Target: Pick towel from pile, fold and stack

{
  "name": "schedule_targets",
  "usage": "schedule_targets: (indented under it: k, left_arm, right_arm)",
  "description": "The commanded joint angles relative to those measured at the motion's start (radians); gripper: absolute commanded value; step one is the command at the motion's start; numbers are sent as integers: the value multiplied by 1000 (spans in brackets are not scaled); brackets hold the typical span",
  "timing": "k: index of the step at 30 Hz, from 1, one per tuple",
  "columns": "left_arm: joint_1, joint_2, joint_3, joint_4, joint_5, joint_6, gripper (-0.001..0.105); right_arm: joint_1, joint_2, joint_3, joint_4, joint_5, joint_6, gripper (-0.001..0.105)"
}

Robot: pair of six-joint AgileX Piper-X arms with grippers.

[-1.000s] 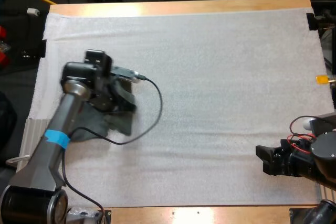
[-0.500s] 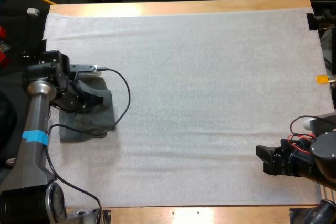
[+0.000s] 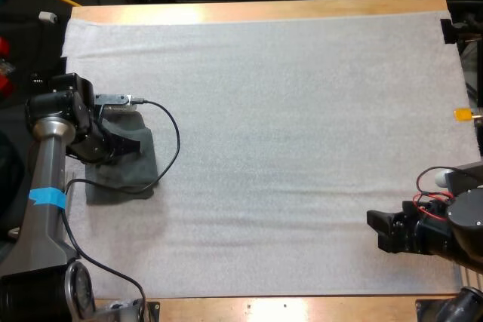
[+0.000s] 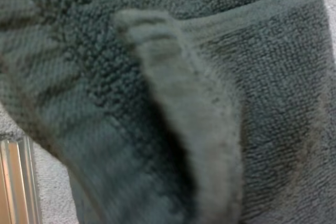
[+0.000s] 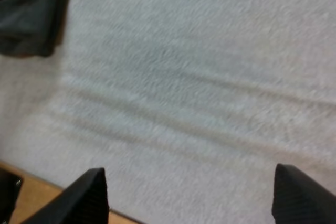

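Right gripper (image 3: 376,230), nearest, at the mat's near right: fingers spread wide, holding nothing, bare white mat (image 3: 302,111) under them.

Towel (image 3: 128,179), dark grey-green, lies at the mat's left edge, mid-depth, in a rough folded rectangle. Left gripper (image 3: 124,145) sits on its far half. Whether it grips the cloth I cannot tell. The left wrist view shows looped terry with one ridge of cloth standing up and a hemmed edge beside it.

Handling, as judged: light, soft, limp, no stiffness at all. It will sag and drag wherever it is unsupported, and the layers may slide apart. The pile gives good friction, so slipping is unlikely. Best hold is at a hemmed corner or edge, pinching all layers together.

Far side: mat, then the wooden table (image 3: 264,10) rim.

Change: a second ago the left arm and towel were further in on the mat, with the cloth bunched. Now both are at the left edge and the cloth is flatter. The right gripper has not moved.
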Motion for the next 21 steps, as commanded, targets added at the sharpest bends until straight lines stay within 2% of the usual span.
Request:
schedule_targets:
  k: [1, 3, 5, 10, 13, 18, 21]
  left_arm:
    - [0, -10, -4, -3, -27, 5, 38]
    - [0, -10, -4, -3, -97, 5, 55]
    - [0, -10, -4, -3, -142, 5, 62]
    - [0, -10, -4, 5, -239, -4, 63]
    - [0, -10, -4, 5, -206, -35, 63]
    - [0, -10, -4, -9, 2, -48, 63]
    - [0, -4, 2, -27, 24, -48, 63]
  right_arm:
    - [0, -1, 0, -1, -35, -3, 63]
    - [0, -1, 0, -18, -97, -3, 63]
    - [0, -1, 0, -44, -151, -3, 63]
    - [0, -1, 0, -139, -218, -3, 63]
    - [0, -1, 0, -171, -231, -3, 63]
    - [0, -1, 0, -225, -290, -3, 63]
    - [0, -1, 0, -266, -324, -3, 63]
